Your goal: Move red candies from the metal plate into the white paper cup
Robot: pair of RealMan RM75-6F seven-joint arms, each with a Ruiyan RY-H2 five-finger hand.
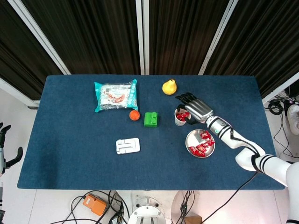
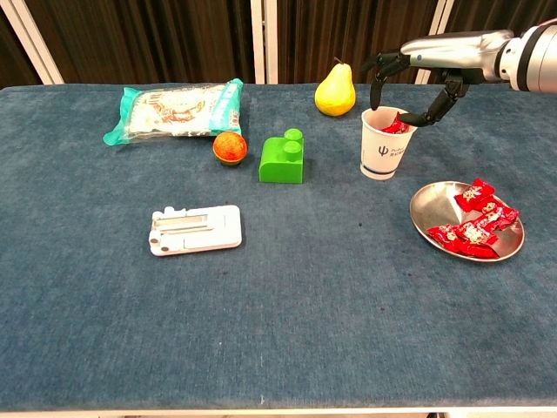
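Red wrapped candies (image 2: 474,223) lie heaped on the round metal plate (image 2: 428,218) at five o'clock of the white paper cup (image 2: 385,144), over whose mouth my right hand (image 2: 418,74) hangs, fingers apart and empty.

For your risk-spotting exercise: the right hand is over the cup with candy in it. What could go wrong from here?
1. The right hand has fingertips at the white paper cup rim; withdrawing sideways could tip it.
2. A red candy sits high at the rim and might drag out.
3. The metal plate lies close by and could be nudged.
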